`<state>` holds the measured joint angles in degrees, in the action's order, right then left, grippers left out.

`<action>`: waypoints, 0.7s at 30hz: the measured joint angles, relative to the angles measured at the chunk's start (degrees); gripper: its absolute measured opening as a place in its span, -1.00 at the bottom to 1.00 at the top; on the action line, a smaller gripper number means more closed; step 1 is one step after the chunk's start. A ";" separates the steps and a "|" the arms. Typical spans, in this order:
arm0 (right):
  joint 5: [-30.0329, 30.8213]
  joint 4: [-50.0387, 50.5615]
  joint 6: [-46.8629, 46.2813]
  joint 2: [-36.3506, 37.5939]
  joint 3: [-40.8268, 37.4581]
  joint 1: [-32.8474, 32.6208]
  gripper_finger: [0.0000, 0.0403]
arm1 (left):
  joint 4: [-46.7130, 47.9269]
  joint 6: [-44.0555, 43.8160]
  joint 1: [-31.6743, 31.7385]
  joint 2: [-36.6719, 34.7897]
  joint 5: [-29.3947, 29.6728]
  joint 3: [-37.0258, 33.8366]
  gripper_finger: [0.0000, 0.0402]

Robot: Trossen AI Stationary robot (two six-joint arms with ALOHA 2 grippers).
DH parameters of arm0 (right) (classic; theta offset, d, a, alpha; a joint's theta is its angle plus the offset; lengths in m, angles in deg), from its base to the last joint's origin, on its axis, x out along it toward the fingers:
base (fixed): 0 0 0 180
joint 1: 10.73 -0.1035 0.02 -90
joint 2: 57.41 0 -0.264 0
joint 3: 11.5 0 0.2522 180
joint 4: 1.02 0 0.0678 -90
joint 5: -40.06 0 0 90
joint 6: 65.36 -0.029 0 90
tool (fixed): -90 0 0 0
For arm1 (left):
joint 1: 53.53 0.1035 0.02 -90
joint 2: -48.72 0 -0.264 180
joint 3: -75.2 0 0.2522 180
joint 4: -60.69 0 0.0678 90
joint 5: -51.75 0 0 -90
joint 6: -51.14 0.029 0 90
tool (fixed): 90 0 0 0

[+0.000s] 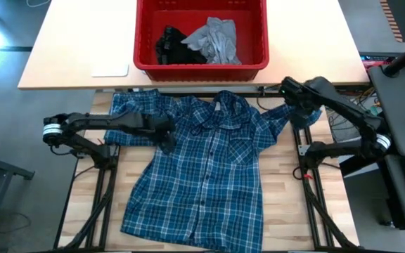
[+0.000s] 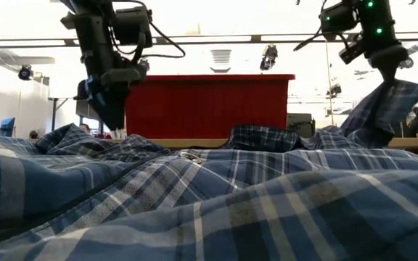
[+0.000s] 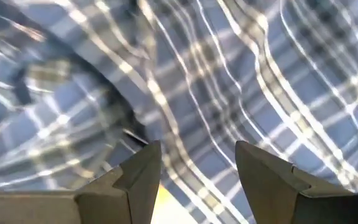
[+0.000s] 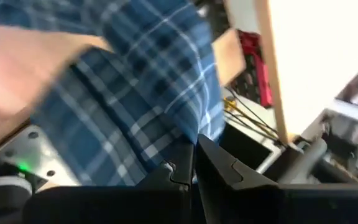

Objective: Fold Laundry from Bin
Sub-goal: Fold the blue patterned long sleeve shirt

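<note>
1. Lying spread face-up across the centre of the high view: plaid shirt (image 1: pixel 202 176), collar toward the upper edge, hem toward the lower edge, covering most of the wooden table (image 1: pixel 287 204).
2. Sitting at upper centre of the high view, on a lighter table (image 1: pixel 69 42) behind the shirt: red bin (image 1: pixel 201 65), holding a grey garment (image 1: pixel 216 39) on its right side and a black garment (image 1: pixel 169 43) on its left, the two touching.
3. Hovering over the shirt's shoulder area at centre left of the high view: left gripper (image 1: pixel 166 135), fingers (image 3: pixel 138 171) standing apart, nothing between them, plaid cloth just beyond the tips.
4. Pinching the shirt's sleeve end at upper right of the high view: right gripper (image 1: pixel 295 95), fingers together on the cloth, sleeve (image 2: pixel 383 109) hanging lifted below it in the low view.
5. Lying at upper left of the high view, beside the bin: flat white sheet (image 1: pixel 110 68).
</note>
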<state>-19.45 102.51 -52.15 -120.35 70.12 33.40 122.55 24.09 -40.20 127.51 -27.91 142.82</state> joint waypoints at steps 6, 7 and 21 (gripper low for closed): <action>-6.91 0.22 4.38 10.09 -9.04 -0.10 -0.96 | 2.10 0.65 3.82 -3.34 1.14 -0.41 -0.05; -6.65 0.26 5.02 11.88 -11.00 -0.10 -0.96 | 2.06 1.31 4.08 -3.82 1.01 -0.41 -0.05; 7.61 0.44 10.89 39.23 -22.01 0.16 -0.96 | 5.10 4.33 5.05 -5.44 -3.53 9.23 -0.05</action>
<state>-11.83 102.95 -41.27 -81.13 48.11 33.57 127.65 28.42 -35.16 122.08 -31.45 152.05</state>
